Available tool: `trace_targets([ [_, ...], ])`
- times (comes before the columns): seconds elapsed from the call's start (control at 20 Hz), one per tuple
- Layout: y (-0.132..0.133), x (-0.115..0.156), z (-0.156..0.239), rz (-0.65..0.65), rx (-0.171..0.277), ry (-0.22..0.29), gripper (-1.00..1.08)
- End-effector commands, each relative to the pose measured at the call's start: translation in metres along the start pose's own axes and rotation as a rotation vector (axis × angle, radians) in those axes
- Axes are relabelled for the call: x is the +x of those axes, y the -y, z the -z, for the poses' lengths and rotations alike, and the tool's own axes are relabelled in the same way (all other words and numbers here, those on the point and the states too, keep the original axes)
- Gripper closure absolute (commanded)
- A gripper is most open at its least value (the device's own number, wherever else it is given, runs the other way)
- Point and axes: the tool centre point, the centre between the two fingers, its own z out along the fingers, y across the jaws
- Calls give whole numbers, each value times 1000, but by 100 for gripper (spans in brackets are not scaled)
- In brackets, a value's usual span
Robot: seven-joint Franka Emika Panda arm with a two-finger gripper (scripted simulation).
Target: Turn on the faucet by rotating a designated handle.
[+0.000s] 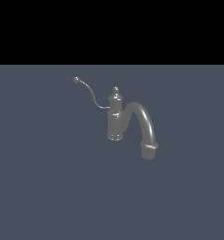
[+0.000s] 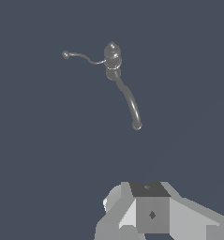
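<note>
The faucet (image 1: 115,119) is a dull grey tap with a short upright body, a pointed cap and a thick arched spout (image 1: 145,124) that curves down toward the exterior view's right. Its handle (image 1: 90,92), a thin S-curved lever ending in a small knob (image 1: 76,79), reaches out toward the exterior view's left. No arm appears in the exterior view. In the wrist view the faucet (image 2: 112,58) and handle (image 2: 80,56) lie far off, seen from above. The grey fingers of my gripper (image 2: 151,215) show at the frame edge, well apart from the faucet. Its fingertips are visible.
The faucet stands on a flat, plain blue-grey surface (image 1: 48,187) that stretches in every direction. A black band fills the background beyond that surface in the exterior view.
</note>
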Motion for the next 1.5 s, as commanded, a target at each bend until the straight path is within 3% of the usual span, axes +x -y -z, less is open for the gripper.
trace_targets([
  [0.0, 2, 8, -2, -30, -3, 0, 108],
  [0.7, 25, 81, -31, -305, -29, -3, 108],
  [1.45, 60, 160, -87, -621, -46, -13, 108],
])
